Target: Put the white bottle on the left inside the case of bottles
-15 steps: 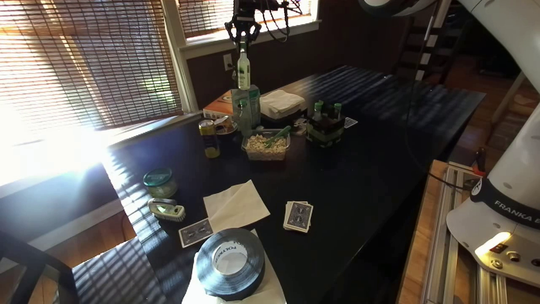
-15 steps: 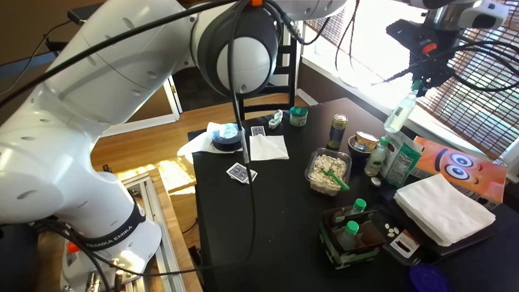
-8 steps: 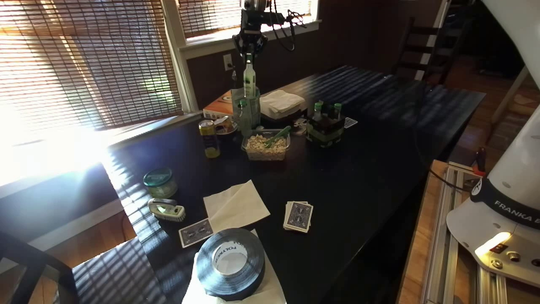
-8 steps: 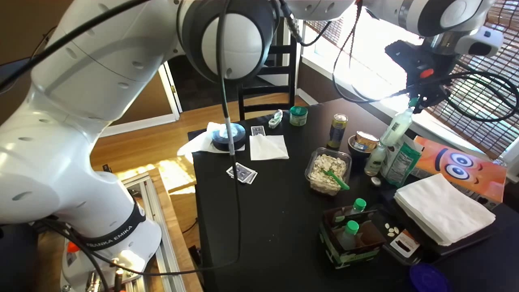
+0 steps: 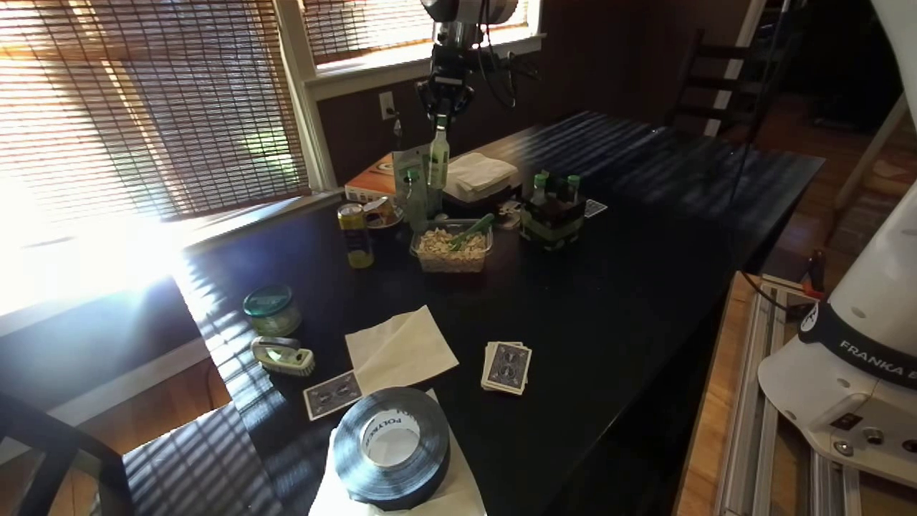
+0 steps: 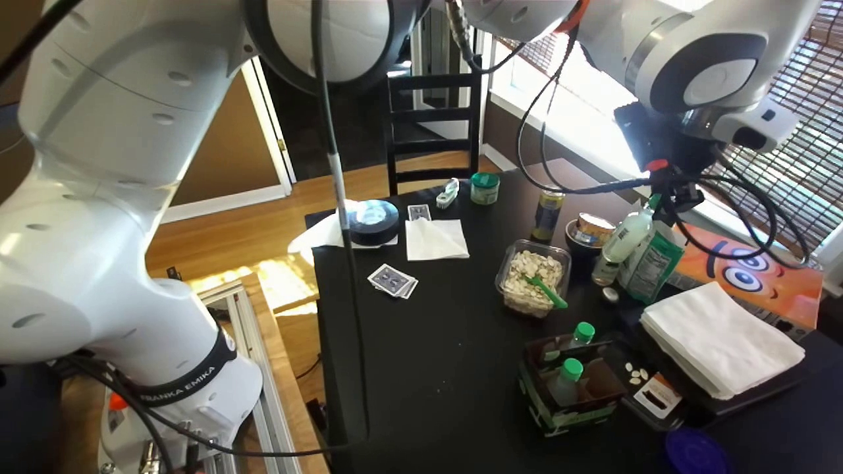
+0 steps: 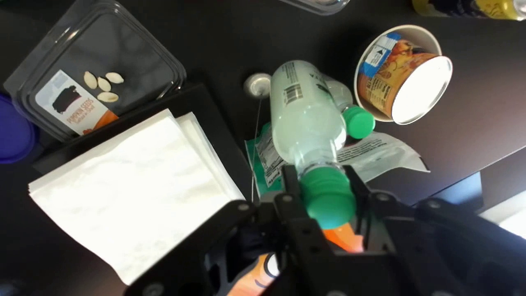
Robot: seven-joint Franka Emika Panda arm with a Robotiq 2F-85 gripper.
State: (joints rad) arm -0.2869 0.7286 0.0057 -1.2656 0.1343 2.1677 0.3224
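The white bottle, whitish with a green cap, hangs in my gripper (image 5: 442, 120), whose fingers are shut around its cap and neck. The bottle (image 5: 438, 161) is tilted in an exterior view (image 6: 627, 237) and fills the middle of the wrist view (image 7: 306, 111). It is in the air above the bag. A similar green-capped bottle (image 5: 413, 204) stands on the table behind it, partly hidden in an exterior view (image 6: 604, 271). The case of bottles (image 5: 548, 233), a low dark-green carrier holding green-capped bottles, stands apart from the gripper. An exterior view shows open compartments in the case (image 6: 579, 418).
A green-and-white bag (image 6: 652, 263) stands close under the held bottle. A clear tub of seeds (image 6: 532, 280), bowl with a cup (image 6: 593, 230) and can (image 6: 548, 212) are nearby. A napkin stack (image 6: 721, 339) and orange box (image 6: 751, 273) lie on the window side.
My gripper has moved down with the white bottle in it. It has shifted toward the case's side, and the bottle now overlaps the standing bottle in an exterior view. The case has not moved.
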